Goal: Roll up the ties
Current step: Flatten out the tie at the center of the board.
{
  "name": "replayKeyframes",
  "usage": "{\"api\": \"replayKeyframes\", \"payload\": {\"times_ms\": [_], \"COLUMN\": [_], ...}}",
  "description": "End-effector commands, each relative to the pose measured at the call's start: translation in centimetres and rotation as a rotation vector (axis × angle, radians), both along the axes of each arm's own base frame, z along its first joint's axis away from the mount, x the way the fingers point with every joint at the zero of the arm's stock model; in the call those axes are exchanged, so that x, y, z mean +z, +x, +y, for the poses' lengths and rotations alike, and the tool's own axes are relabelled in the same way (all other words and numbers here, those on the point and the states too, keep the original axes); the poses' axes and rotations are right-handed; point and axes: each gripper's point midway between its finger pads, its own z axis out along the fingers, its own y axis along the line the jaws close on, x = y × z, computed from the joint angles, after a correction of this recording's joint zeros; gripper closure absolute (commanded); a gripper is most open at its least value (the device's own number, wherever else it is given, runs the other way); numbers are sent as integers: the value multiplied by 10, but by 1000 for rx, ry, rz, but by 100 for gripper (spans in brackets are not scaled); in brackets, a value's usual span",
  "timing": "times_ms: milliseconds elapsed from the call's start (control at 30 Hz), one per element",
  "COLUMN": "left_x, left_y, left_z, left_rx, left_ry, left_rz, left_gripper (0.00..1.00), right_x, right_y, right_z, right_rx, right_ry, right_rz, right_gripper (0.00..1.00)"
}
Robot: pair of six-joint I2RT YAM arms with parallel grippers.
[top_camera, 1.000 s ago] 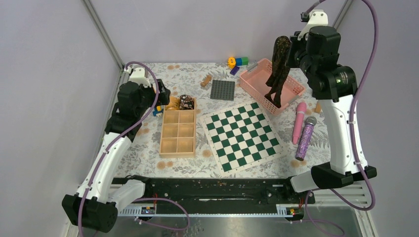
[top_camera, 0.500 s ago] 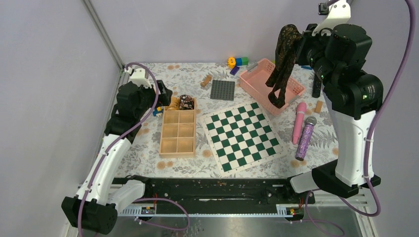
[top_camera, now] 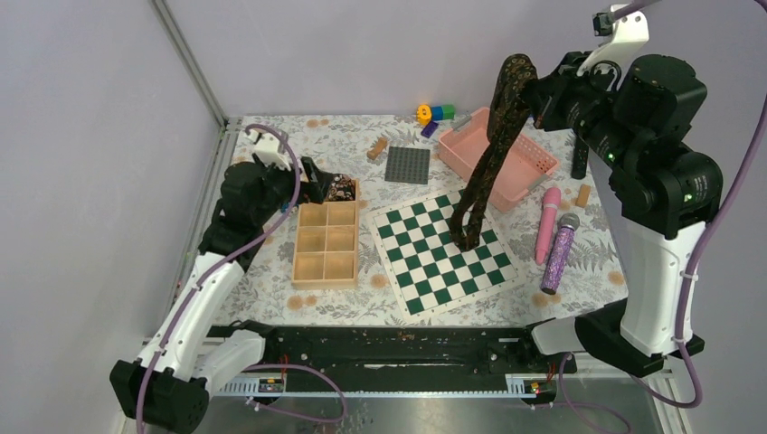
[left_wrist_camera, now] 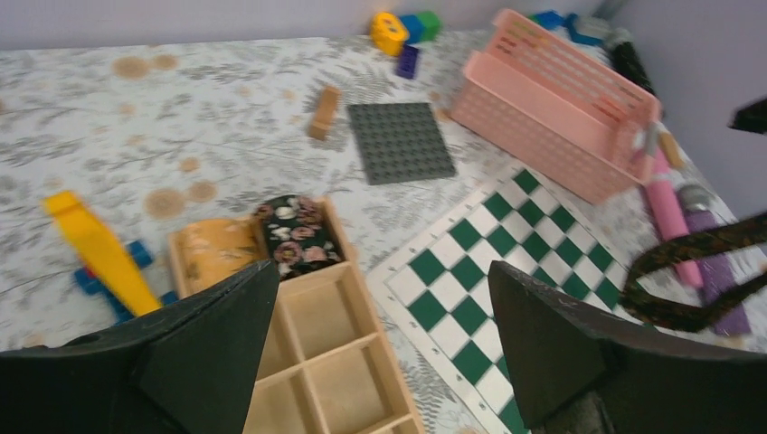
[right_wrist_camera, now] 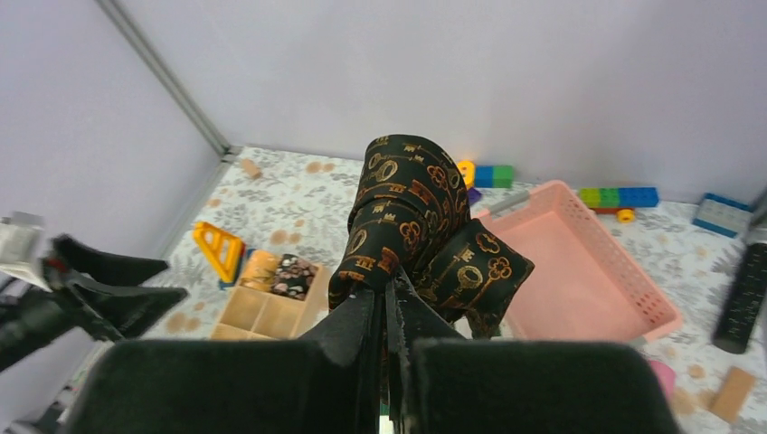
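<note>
My right gripper (top_camera: 535, 93) is shut on a dark tie (top_camera: 489, 158) with a gold key pattern, held high. The tie hangs down in a long loop, and its lower end (top_camera: 465, 237) is over the chessboard (top_camera: 425, 271). In the right wrist view the tie (right_wrist_camera: 411, 203) bunches just past the shut gripper (right_wrist_camera: 391, 287). Two rolled ties sit in the top cells of the wooden organizer (left_wrist_camera: 364, 336): a golden-tan coil (left_wrist_camera: 211, 254) and a dark flowered coil (left_wrist_camera: 294, 237). My left gripper (left_wrist_camera: 383, 282) hangs open above that organizer (top_camera: 326, 283), holding nothing.
A pink basket (top_camera: 537, 168) stands at the back right. A pink cylinder (top_camera: 546, 222), a purple glittery microphone (top_camera: 557, 255) and a black cylinder (top_camera: 579, 155) lie right of the board. A grey baseplate (top_camera: 407, 165) and toy blocks (top_camera: 435, 112) lie further back.
My right arm has raised the tie, its lower end going from above the pink basket to over the chessboard, and it now hangs longer. My left gripper shifted right over the organizer's top.
</note>
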Motion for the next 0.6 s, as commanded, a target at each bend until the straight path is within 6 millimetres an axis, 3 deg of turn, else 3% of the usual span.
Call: {"api": "replayKeyframes", "payload": {"times_ms": [0, 200, 300, 567], "left_x": [32, 30, 22, 0], "left_y": [-22, -50, -66, -101], "left_z": [-41, -77, -106, -198], "left_rx": [-155, -129, -152, -260], "left_ry": [-67, -261, -343, -59], "left_rz": [-183, -310, -308, -445], "left_gripper": [9, 3, 3, 1], "right_x": [20, 18, 14, -12], "right_y": [-21, -23, -22, -18], "right_z": [18, 26, 23, 20], "right_rx": [100, 110, 71, 16], "right_ry": [129, 255, 327, 401], "right_rz": [-22, 8, 20, 77], "right_gripper": [100, 100, 100, 100]}}
